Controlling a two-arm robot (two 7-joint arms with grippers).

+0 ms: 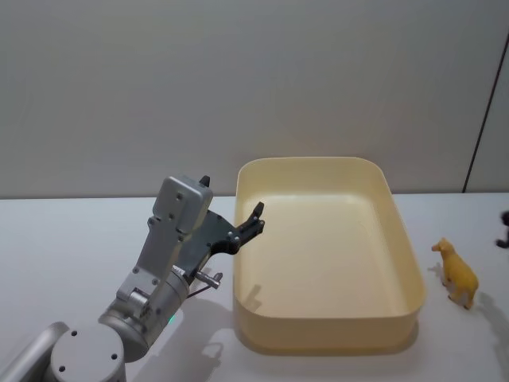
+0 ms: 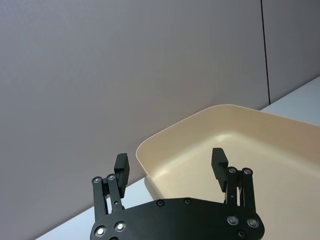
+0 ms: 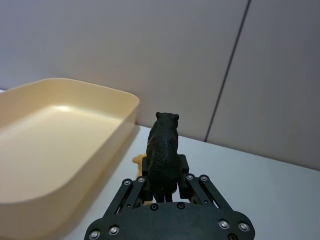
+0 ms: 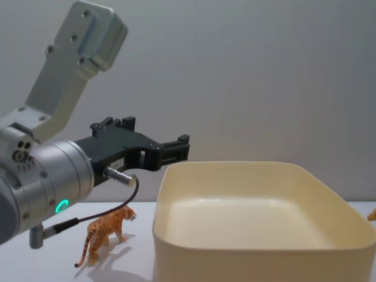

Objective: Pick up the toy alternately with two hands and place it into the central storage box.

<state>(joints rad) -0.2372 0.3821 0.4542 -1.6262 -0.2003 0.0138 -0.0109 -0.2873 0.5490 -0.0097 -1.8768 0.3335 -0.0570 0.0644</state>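
The central storage box (image 1: 326,330) is a large cream tub in the middle of the white table, with nothing inside. My left gripper (image 1: 253,221) hovers open and empty over the box's left rim; the left wrist view shows its fingers (image 2: 121,167) spread wide above the tub (image 2: 200,119). To the right of the box (image 3: 75,165), my right gripper (image 3: 162,176) is shut on a black toy animal (image 3: 163,142), held upright above the table. A yellow toy animal (image 1: 459,275) stands on the table right of the box. An orange tiger toy (image 4: 104,232) stands left of the box (image 4: 247,264), below my left arm.
A plain grey wall runs behind the table. A dark shape (image 1: 504,229) sits at the head view's right edge, past the yellow toy. White tabletop shows on both sides of the tub.
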